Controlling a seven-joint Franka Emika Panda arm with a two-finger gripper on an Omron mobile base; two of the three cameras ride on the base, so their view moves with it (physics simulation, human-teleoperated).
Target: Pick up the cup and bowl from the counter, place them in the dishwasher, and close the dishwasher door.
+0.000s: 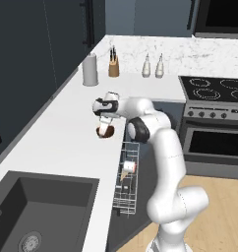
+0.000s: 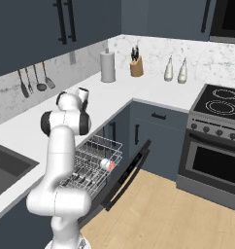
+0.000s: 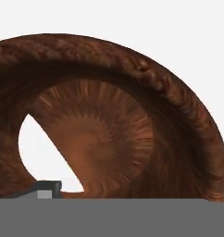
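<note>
The dark reddish-brown bowl point(image 1: 105, 132) sits at the front edge of the white counter point(image 1: 62, 133), right under my gripper point(image 1: 105, 125). In the hand view the bowl point(image 3: 146, 120) is very close, its glossy inside facing me. One fingertip point(image 3: 46, 187) shows far out at the lower left, so the jaws stand wide apart; the other fingertip is hidden behind the bowl's wall. The white cup point(image 1: 128, 169) point(image 2: 107, 164) lies on its side in the white wire rack point(image 2: 92, 163) of the dishwasher. The dishwasher door point(image 2: 131, 172) hangs open.
A tall grey canister point(image 1: 90, 70), a knife block point(image 1: 113, 66) and two white shakers point(image 1: 153, 66) stand at the back of the counter. The steel oven with cooktop point(image 1: 214, 123) is to the right. A dark sink point(image 1: 37, 211) lies at the near left.
</note>
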